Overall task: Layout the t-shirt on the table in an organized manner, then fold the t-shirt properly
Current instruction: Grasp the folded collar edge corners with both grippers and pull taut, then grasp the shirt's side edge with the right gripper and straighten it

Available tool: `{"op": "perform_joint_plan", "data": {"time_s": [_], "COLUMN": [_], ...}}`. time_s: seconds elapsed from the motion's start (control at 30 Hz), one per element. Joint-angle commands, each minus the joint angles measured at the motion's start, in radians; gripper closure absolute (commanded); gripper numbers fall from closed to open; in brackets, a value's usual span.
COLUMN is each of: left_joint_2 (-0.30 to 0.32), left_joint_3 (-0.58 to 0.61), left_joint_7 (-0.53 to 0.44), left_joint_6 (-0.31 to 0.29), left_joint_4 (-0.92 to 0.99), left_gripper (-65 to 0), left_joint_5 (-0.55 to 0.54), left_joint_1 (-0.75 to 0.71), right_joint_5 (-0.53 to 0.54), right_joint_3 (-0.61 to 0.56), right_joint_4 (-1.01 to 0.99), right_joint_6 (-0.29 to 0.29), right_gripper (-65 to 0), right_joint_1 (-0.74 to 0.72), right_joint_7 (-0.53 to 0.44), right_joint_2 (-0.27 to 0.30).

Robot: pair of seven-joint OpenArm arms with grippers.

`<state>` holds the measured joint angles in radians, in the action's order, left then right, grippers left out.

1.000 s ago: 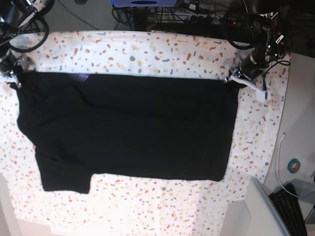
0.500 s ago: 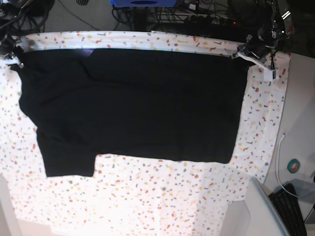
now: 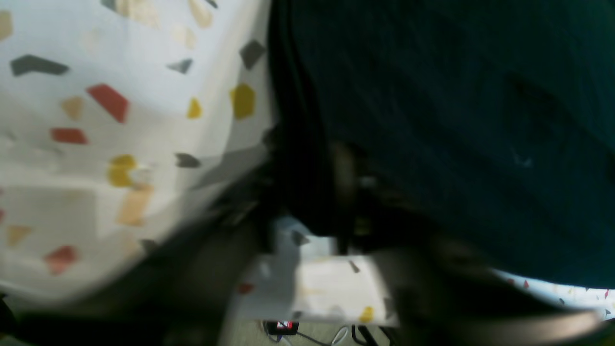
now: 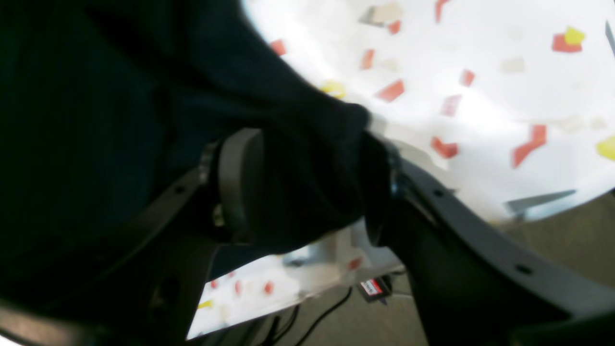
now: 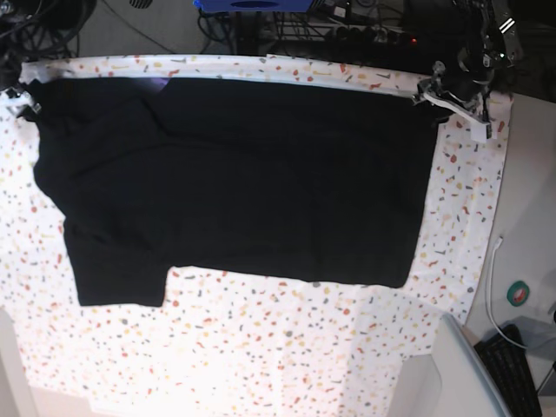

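— Claws first: how does my right claw (image 4: 310, 187) stand?

— Your right claw has its dark fingers (image 4: 240, 182) spread well apart. A bunched corner of the black short-sleeved soft fabric t-shirt (image 5: 234, 182) sits in the gap between them. It looks loose rather than pinched, though the wrist view is dim.

— And my left claw (image 5: 427, 95)?

— You'll find it at the shirt's far corner, on the base view's right. Its wrist view is blurred, but it is slightly open. I cannot tell whether it has hold of cloth.

— Where does the shirt lie?

— Spread flat on your white bench with terrazzo-like flecks (image 5: 261, 347), its far edge along the bench's back edge. One sleeve points toward the near side at the base view's left. A small purple print patch (image 5: 158, 84) shows at the far edge.
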<state>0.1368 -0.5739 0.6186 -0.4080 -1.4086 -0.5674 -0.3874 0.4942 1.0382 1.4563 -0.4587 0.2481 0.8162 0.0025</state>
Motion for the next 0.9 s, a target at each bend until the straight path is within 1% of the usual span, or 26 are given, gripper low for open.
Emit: {"op": "perform_joint_plan", "data": {"time_s": [0.0, 0.03, 0.1, 0.17, 0.2, 0.23, 0.3, 0.33, 0.37, 0.4, 0.47, 0.5, 0.63, 0.67, 0.77, 0.83, 0.87], "left_joint_2": [0.014, 0.014, 0.014, 0.014, 0.014, 0.017, 0.022, 0.022, 0.022, 0.022, 0.017, 0.016, 0.014, 0.014, 0.008, 0.008, 0.011], "left_joint_3": [-0.036, -0.062, -0.105, -0.156, -0.176, -0.197, -0.222, -0.219, -0.206, -0.186, -0.128, -0.084, 0.105, 0.147, 0.256, 0.294, 0.306], "left_joint_7": [-0.022, -0.022, -0.022, -0.022, -0.022, -0.022, -0.022, -0.021, -0.004, 0.025, 0.076, 0.08, 0.08, 0.079, 0.076, 0.076, 0.076], "left_joint_6": [-0.001, -0.001, -0.001, -0.001, -0.001, -0.001, -0.001, -0.001, -0.001, -0.001, -0.001, -0.001, 0.002, 0.017, 0.114, 0.139, 0.139], "left_joint_4": [-0.028, -0.036, -0.059, -0.094, -0.107, -0.119, -0.148, -0.168, -0.196, -0.22, -0.254, -0.258, -0.205, -0.188, -0.145, -0.13, -0.122], "left_gripper": [-29.8, -34.6, -39.7, -40.5, -40.5, -40.5, -40.2, -39.3, -35.2, -27.5, -3.1, 0.0, 0.0, 0.0, 0.0, 0.0, 0.0], "left_joint_5": [-0.009, -0.01, -0.013, -0.013, -0.013, -0.013, -0.013, -0.012, -0.01, -0.01, -0.009, -0.009, -0.007, -0.007, -0.007, -0.007, -0.007], "left_joint_1": [-0.006, -0.017, -0.025, -0.028, -0.028, -0.023, -0.02, -0.02, -0.02, -0.02, -0.015, -0.006, 0.035, 0.054, 0.092, 0.109, 0.11], "right_joint_5": [0.013, 0.013, 0.011, 0.01, 0.01, 0.01, 0.01, 0.01, 0.01, 0.01, 0.01, 0.008, 0.008, 0.008, 0.008, 0.008, 0.008], "right_joint_3": [0.034, 0.052, 0.058, 0.032, 0.0, -0.048, -0.166, -0.207, -0.258, -0.298, -0.372, -0.411, -0.614, -0.666, -0.774, -0.8, -0.806], "right_joint_4": [0.051, 0.085, 0.137, 0.152, 0.148, 0.137, 0.053, 0.005, -0.067, -0.136, -0.285, -0.358, -0.625, -0.687, -0.833, -0.86, -0.862], "right_joint_6": [0.001, 0.001, 0.001, 0.001, 0.001, 0.001, 0.001, 0.001, 0.001, 0.001, 0.001, 0.001, 0.002, 0.002, 0.002, 0.002, 0.002], "right_gripper": [-31.2, -31.4, -31.7, -32.0, -32.0, -32.0, -31.7, -31.7, -31.4, -31.4, -31.4, -31.4, -31.4, -31.4, -31.4, -31.4, -31.4], "right_joint_1": [0.007, 0.007, 0.009, -0.01, -0.031, -0.057, -0.134, -0.183, -0.243, -0.295, -0.405, -0.45, -0.582, -0.613, -0.675, -0.682, -0.682], "right_joint_7": [-0.019, -0.019, -0.019, -0.019, -0.019, -0.019, -0.021, -0.021, -0.021, -0.021, -0.042, -0.071, -0.209, -0.24, -0.315, -0.337, -0.34], "right_joint_2": [0.006, -0.008, -0.017, 0.011, 0.038, 0.083, 0.156, 0.198, 0.236, 0.267, 0.313, 0.337, 0.397, 0.406, 0.419, 0.416, 0.413]}}
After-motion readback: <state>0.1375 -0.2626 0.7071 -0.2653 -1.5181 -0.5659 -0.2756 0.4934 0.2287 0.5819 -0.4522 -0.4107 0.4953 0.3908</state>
